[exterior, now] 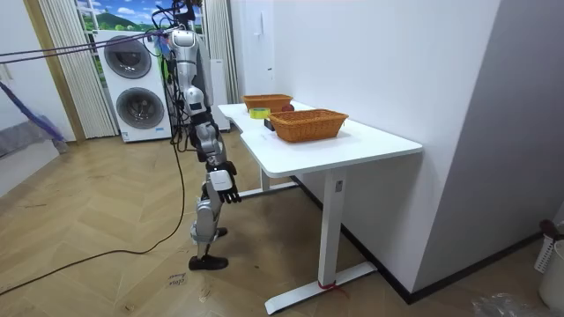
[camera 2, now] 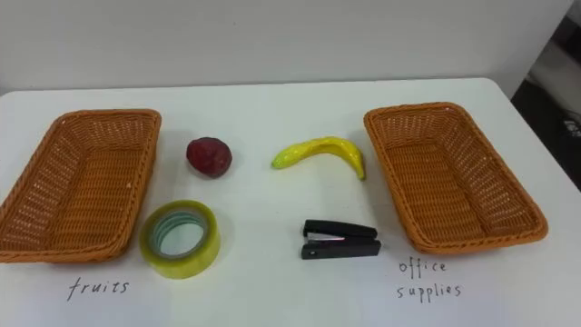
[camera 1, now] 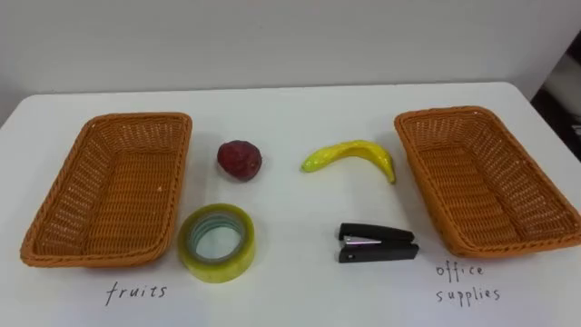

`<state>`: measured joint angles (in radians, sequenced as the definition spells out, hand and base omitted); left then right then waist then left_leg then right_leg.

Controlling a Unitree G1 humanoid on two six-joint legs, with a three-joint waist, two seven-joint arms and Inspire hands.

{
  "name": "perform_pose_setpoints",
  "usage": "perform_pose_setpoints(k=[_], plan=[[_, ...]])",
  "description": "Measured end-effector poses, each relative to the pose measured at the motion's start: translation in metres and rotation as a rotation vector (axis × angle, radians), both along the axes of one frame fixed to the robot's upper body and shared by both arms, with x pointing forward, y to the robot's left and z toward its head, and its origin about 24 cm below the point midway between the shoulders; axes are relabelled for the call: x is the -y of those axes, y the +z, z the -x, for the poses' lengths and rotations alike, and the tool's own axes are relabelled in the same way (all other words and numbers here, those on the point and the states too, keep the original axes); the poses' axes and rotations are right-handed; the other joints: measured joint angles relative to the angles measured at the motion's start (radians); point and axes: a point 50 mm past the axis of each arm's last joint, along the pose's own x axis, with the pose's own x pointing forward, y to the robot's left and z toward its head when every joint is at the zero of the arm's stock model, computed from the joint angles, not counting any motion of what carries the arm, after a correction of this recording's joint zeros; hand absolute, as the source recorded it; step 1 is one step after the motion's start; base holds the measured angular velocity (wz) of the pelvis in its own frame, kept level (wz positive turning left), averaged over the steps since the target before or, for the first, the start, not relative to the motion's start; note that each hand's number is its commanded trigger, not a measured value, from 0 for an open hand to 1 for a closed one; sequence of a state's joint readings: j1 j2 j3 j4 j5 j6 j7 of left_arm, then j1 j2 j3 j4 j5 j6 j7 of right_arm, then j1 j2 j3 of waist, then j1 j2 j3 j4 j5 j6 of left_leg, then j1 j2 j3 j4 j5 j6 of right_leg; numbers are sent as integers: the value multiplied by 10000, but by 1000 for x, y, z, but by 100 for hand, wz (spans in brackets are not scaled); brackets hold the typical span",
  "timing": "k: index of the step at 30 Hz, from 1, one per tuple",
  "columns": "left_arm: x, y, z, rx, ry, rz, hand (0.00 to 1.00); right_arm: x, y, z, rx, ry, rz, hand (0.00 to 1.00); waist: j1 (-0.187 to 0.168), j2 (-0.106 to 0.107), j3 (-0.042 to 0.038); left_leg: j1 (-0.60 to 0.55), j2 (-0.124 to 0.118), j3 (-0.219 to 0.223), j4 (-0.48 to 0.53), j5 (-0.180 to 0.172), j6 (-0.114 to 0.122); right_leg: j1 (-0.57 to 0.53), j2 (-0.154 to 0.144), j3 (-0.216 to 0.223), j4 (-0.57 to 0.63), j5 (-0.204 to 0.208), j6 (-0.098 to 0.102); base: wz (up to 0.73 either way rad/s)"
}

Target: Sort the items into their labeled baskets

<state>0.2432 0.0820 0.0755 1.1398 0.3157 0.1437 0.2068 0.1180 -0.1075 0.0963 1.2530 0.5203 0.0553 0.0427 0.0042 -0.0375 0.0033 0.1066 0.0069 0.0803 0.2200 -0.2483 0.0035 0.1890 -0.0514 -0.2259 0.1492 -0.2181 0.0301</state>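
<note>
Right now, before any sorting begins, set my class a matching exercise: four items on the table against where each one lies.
Items:
1 banana
2 dark red fruit
3 tape roll
4 stapler

Places:
A near row, beside the left basket
B far row, beside the right basket
C far row, beside the left basket
D near row, nearer the right basket

Pairs: 1-B, 2-C, 3-A, 4-D

Home room; stacked washing machines (exterior: pixel 132 86), herringbone floor (exterior: pixel 88 229).
</note>
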Motion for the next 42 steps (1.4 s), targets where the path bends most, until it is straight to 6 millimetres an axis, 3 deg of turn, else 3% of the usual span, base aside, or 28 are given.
perform_pose_setpoints(k=[5,20,28,35,37,42], plan=[[0,0,-7,152,-56,0,0,0,0,0,-13,184,2,0,2,-44,-1,24,5,0,-63,-1,0,-1,5,0,7,2,1,0],[0,0,2,-34,11,49,0,2,0,4,-225,-63,361,0,34,32,-27,90,9,22,-85,-1,0,26,10,67,30,9,3,0],[-4,1,2,64,464,-175,0,7,0,25,-611,-2610,451,0,-56,56,-28,112,10,-3,-158,-1,0,3,13,32,19,8,4,1],[-18,5,3,479,1305,-728,0,25,4,39,-975,-5249,1348,0,-564,-75,-37,215,17,66,-178,3,0,-5,12,67,34,8,4,-5],[-21,6,4,614,1445,-975,0,32,6,36,-915,-6002,1776,0,-671,-161,-34,224,23,138,-226,3,0,-16,8,84,42,8,3,-10],[-27,9,2,1037,1640,-1478,0,68,25,2,480,-7820,3518,0,-952,-255,-69,118,32,273,-224,6,12,-309,13,339,235,17,-2,-13]])
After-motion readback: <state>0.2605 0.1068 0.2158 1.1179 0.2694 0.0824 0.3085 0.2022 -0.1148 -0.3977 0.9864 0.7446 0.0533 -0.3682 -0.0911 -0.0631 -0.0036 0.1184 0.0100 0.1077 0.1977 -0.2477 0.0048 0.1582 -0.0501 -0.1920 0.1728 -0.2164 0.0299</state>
